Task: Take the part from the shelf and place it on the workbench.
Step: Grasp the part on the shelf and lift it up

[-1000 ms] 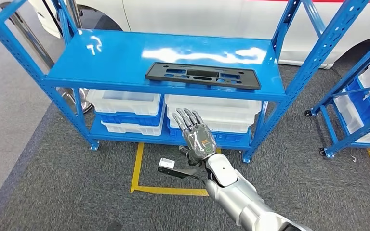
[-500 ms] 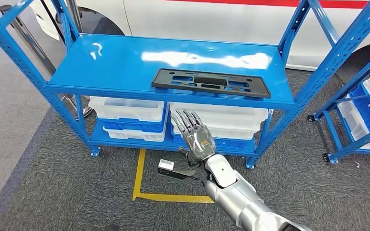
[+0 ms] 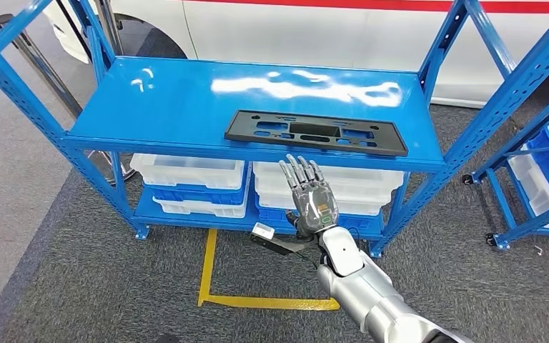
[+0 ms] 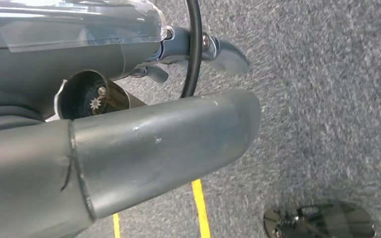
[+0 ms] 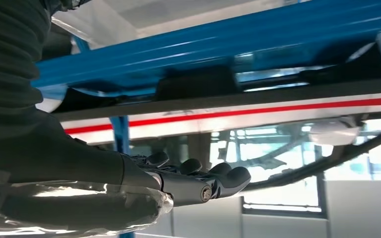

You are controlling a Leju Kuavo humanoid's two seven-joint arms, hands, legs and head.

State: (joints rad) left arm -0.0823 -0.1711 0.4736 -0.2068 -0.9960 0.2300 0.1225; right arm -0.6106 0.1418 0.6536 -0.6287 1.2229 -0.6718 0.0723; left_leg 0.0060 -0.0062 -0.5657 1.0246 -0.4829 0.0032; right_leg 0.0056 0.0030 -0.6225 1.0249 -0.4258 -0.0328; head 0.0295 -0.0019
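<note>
Post (image 3: 21,75): blue upright of the rack, far left of the right hand, slanting up.
Shelf (image 3: 186,93): blue top deck w/ glare patches, above and beyond the right hand; front edge just over the fingertips.
Bins (image 3: 186,171): white trays stacked on blue ones on the lower level, left of and behind the hand.
Floor tape (image 3: 207,264): yellow lines on grey carpet, below-left of the hand.
Part (image 3: 316,132): flat black panel w/ cutouts, lying on the shelf near its front edge, directly above the hand, not touched.
Right hand (image 3: 313,196): raised in front of the rack, below the shelf edge, fingers straight and a little spread, holding nothing; right wrist view shows the fingers (image 5: 198,183) stretched out in front of the blue shelf.
Left hand (image 4: 129,144): hangs over the carpet; thick grey thumb close to the camera, rest hidden, so can't tell its state.
Car (image 3: 329,28): white body w/ red stripe, behind the rack.
2nd rack (image 3: 536,179): blue frame w/ white bins, far right of the hand.
</note>
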